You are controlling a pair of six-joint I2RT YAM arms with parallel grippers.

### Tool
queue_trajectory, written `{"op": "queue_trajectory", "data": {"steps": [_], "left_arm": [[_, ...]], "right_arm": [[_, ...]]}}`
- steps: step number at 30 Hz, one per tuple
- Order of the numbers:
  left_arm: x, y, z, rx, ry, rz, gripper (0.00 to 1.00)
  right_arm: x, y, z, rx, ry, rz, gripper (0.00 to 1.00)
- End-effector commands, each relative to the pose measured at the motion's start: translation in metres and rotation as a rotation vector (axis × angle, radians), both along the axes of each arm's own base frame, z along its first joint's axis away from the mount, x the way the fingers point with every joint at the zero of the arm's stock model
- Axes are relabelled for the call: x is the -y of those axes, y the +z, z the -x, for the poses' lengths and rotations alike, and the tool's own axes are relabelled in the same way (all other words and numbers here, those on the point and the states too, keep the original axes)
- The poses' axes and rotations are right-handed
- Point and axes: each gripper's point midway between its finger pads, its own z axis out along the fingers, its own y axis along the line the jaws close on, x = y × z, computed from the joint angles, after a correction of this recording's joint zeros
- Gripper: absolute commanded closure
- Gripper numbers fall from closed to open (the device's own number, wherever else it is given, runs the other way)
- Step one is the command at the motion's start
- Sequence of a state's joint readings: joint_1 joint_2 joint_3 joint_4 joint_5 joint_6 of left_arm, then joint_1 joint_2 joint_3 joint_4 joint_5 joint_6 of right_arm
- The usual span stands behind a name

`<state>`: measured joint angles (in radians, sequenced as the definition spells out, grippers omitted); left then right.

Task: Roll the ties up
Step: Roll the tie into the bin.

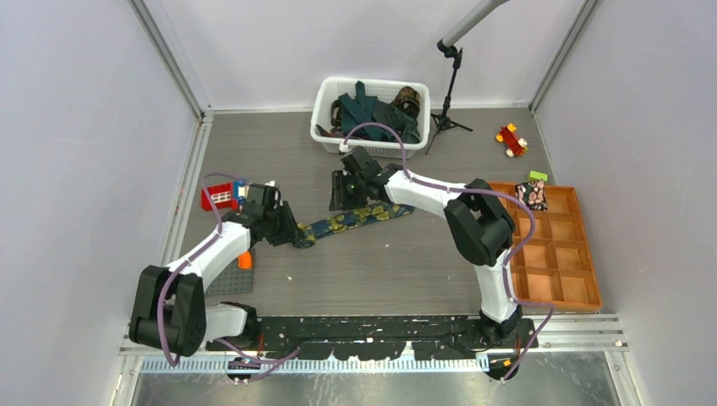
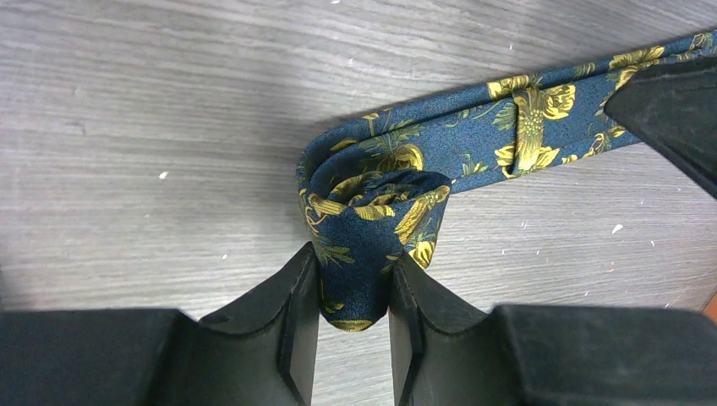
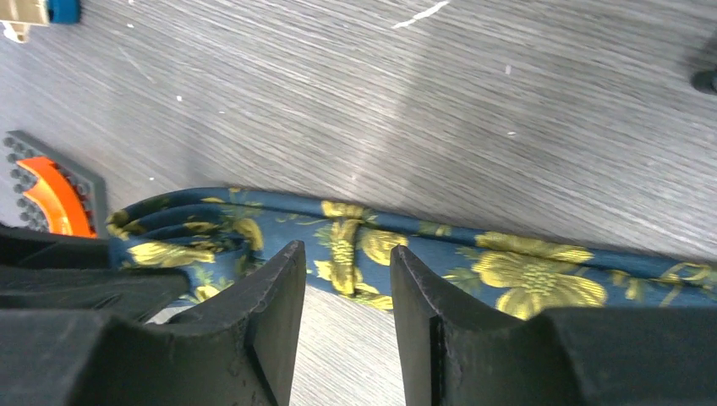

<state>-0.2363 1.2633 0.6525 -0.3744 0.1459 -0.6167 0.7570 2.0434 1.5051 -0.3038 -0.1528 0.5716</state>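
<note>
Navy flower-printed cloth tie (image 2: 372,220): smooth, faint sheen. Grey wood-grain tabletop (image 2: 169,127): dull sheen. Left gripper's black plastic fingers (image 2: 292,326): matt.

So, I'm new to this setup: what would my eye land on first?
The navy tie with gold flowers stretched across mid-table, one end rolled into a coil pinched between the jaws of the left gripper. At the far edge, a white basket heaped with more ties.

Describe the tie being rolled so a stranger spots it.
Find the white basket at the back of the grey table; in front of it one tie lies stretched out. Unlike the dark ties heaped inside, it is navy with yellow-gold flowers, one end curled in the left tool.
</note>
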Motion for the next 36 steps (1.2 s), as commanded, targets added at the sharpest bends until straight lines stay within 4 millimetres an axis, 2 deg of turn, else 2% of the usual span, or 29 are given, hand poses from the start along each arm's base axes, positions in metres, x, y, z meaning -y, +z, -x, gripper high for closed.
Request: {"op": "queue_trajectory", "data": {"steps": [1, 9, 13, 18, 25, 30, 36], "left_arm": [[-0.007, 0.014, 0.007, 0.009, 0.013, -0.032, 0.74], [-0.012, 0.019, 0.005, 0.014, 0.043, -0.045, 0.74], [-0.016, 0.020, 0.003, 0.013, 0.056, -0.071, 0.74], [-0.021, 0.023, 0.001, 0.018, 0.068, -0.101, 0.74], [-0.031, 0.025, -0.002, 0.018, 0.068, -0.184, 0.74], [-0.035, 0.029, -0.008, 0.019, 0.055, -0.301, 0.74], [-0.043, 0.030, -0.013, 0.019, 0.050, -0.490, 0.74]], "right_arm": [[0.013, -0.013, -0.001, 0.004, -0.008, 0.065, 0.55], [0.033, -0.043, 0.032, -0.053, -0.030, 0.182, 0.58], [0.044, -0.045, 0.042, -0.073, -0.065, 0.218, 0.58], [0.056, -0.042, 0.046, -0.076, -0.120, 0.257, 0.59], [0.052, -0.022, 0.048, -0.064, -0.131, 0.231, 0.59], [0.044, 0.007, 0.043, -0.025, -0.123, 0.180, 0.58], [0.048, 0.038, 0.038, 0.026, -0.133, 0.154, 0.58]]}}
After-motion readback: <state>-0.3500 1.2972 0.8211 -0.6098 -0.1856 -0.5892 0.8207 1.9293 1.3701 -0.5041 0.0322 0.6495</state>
